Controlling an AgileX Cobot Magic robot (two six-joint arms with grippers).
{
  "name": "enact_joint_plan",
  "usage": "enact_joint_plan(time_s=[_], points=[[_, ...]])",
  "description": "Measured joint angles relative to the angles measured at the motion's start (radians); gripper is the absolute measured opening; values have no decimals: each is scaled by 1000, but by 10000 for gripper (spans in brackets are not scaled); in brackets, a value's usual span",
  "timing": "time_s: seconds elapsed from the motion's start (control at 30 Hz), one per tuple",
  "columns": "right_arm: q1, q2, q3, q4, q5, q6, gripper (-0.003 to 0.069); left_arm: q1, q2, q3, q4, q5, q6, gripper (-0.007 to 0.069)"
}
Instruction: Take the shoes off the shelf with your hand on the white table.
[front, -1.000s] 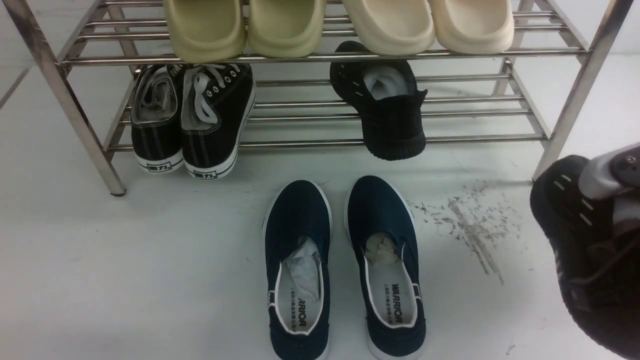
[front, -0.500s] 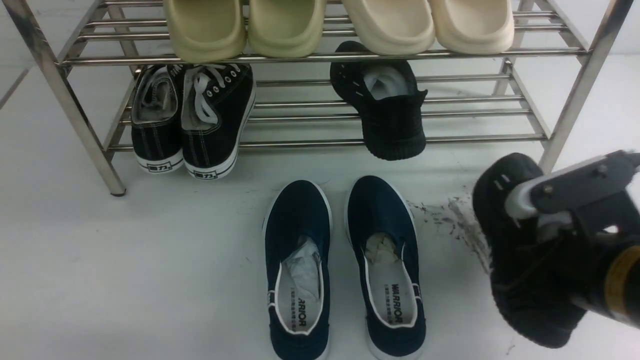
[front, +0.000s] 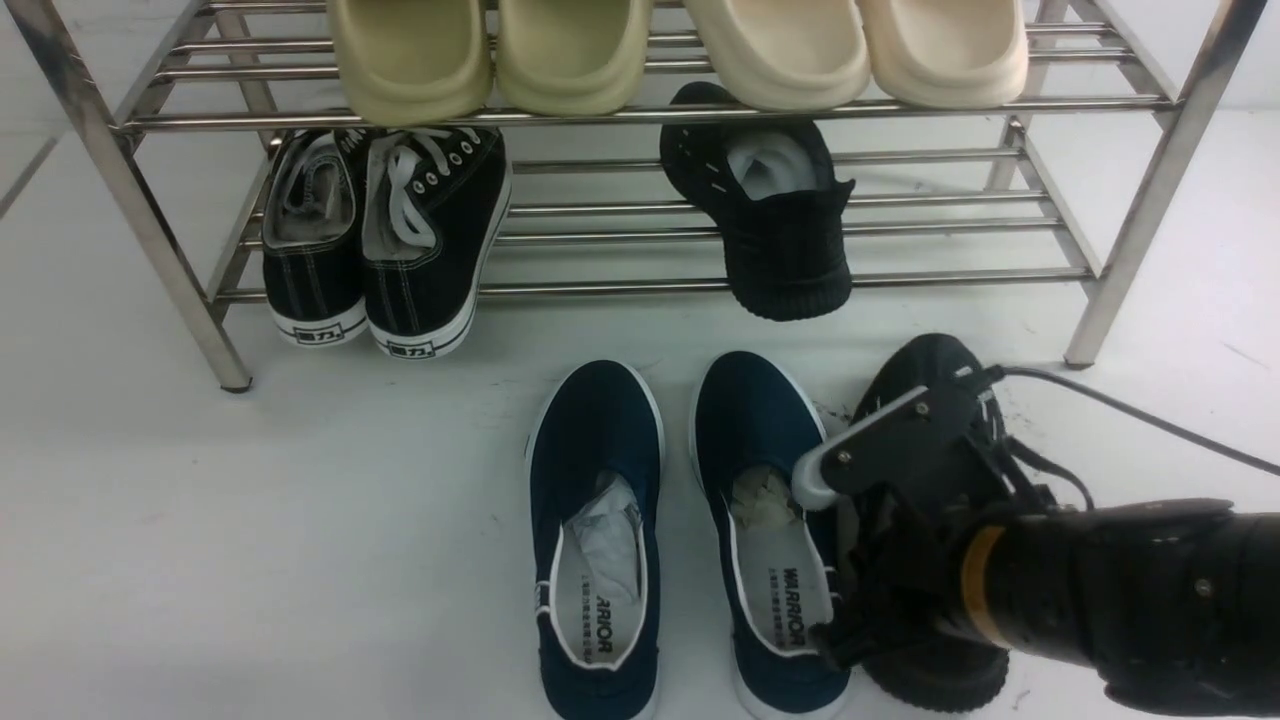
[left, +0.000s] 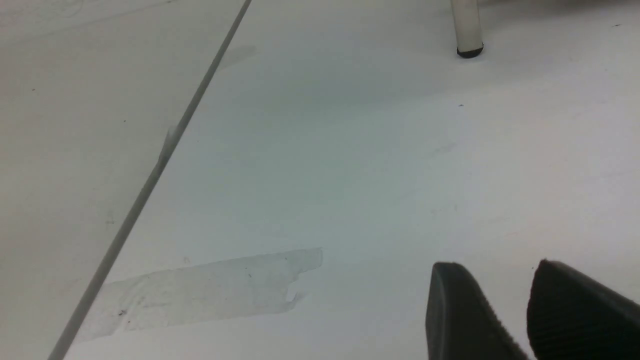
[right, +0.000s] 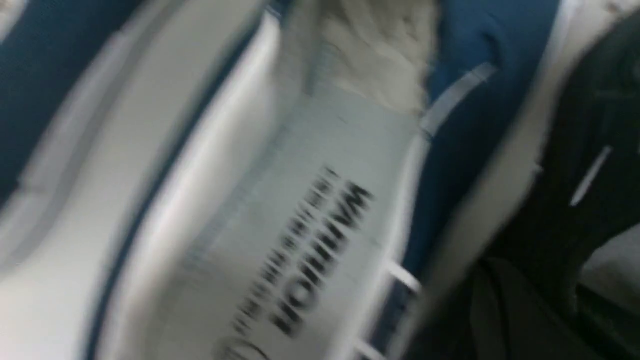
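Front: right gripper (front: 835, 565) clamps one black sneaker (front: 925, 362) low over the table (front: 300, 520), just beside the navy slip-ons (front: 600, 430), likely to line it up. Their insoles read "WARRIOR". The other black sneaker (front: 780, 230) is on the shelf (front: 950, 276), lower tier.
Left wrist: left gripper (left: 515, 282) narrowly parted, empty, idle.
Right wrist: blurred; same print, smeared.

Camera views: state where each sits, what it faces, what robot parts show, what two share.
Front view: between the arms, facing the two-tier steel-bar shelf and white table; right gripper shut on an all-black knit sneaker.
Left wrist view: left wrist, facing bare table and a shelf leg; left gripper open.
Right wrist view: right wrist, blurred, close on a navy slip-on; gripper parts unclear.
Shared: front and right wrist show that slip-on and sneaker.
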Motion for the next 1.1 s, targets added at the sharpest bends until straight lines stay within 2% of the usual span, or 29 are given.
enact_joint_plan(time_s=[0.33,0.67,0.87,0.93,1.0,1.03,1.1], points=[[-5,16,-9,-4,-63,28,13,0,0,0,0,0,0,242],[86,17,-11,-7,-33,35,18,0,0,0,0,0,0,242],[108,17,-15,13,24,61,31,0,0,0,0,0,0,242],[111,16,-16,23,43,62,63,0,0,0,0,0,0,242],[111,10,-16,28,50,64,126,0,0,0,0,0,0,242],[111,10,-16,27,51,64,126,0,0,0,0,0,0,242],[113,-12,-16,32,51,65,255,0,0,0,0,0,0,242]])
